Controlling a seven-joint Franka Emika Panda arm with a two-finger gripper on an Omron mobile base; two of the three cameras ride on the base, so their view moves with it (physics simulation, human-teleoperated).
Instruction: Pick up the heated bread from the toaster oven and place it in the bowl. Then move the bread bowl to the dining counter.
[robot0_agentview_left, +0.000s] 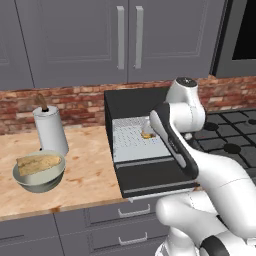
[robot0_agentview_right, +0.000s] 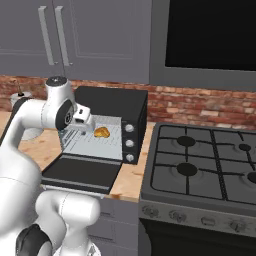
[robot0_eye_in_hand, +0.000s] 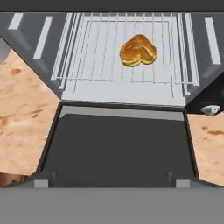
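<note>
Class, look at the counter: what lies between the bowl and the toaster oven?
Only bare wood counter separates the bowl from the toaster oven, as the left base view shows. The paper towel roll stands behind the bowl, not between them.

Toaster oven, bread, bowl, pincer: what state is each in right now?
Toaster oven: door dropped open, flat.
Rack: inside the oven, carrying the bread.
Bread: toasted golden, on the rack, not gripped.
Bowl: upright on the counter, a pale loaf lying in it.
Pincer: open, holding nothing, at the oven mouth.
</note>
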